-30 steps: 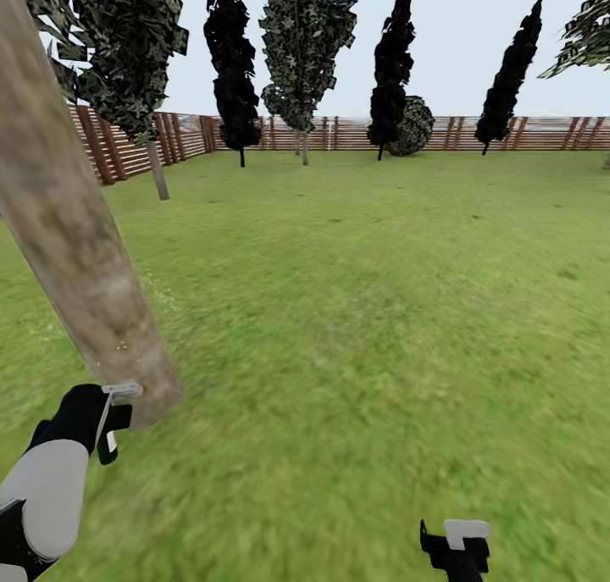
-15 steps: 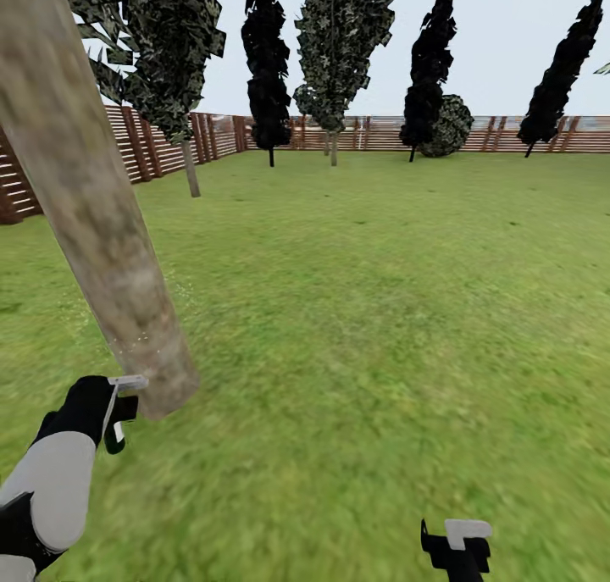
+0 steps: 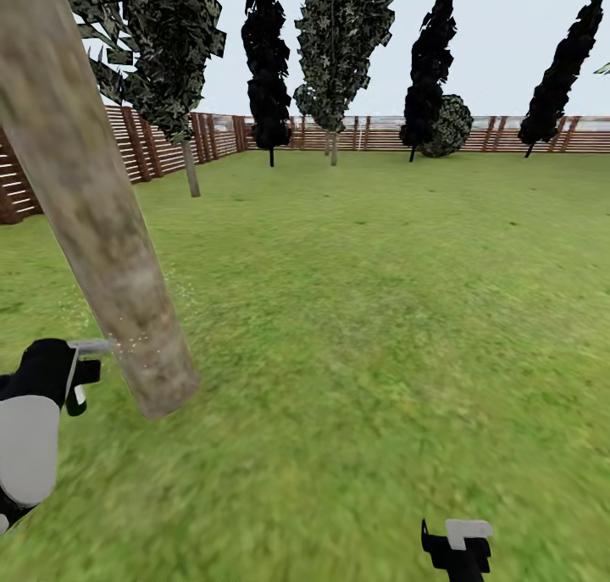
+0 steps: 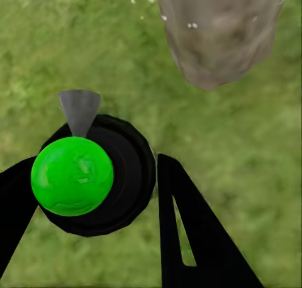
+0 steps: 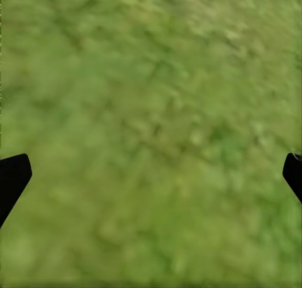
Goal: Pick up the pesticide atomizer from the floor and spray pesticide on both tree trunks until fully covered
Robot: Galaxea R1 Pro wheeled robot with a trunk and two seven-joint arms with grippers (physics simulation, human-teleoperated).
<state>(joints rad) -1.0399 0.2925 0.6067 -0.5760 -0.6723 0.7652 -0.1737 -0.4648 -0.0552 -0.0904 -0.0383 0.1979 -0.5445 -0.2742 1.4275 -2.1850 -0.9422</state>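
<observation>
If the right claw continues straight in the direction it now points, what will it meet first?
Most likely the green grass lawn. In the right wrist view the open right claw looks along its two black fingertips at blurry grass, with nothing between them. How far away the ground is cannot be judged.

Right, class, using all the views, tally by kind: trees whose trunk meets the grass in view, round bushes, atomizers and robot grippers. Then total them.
trees: 6
round bush: 1
atomizer: 1
grippers: 2
total: 10
</observation>
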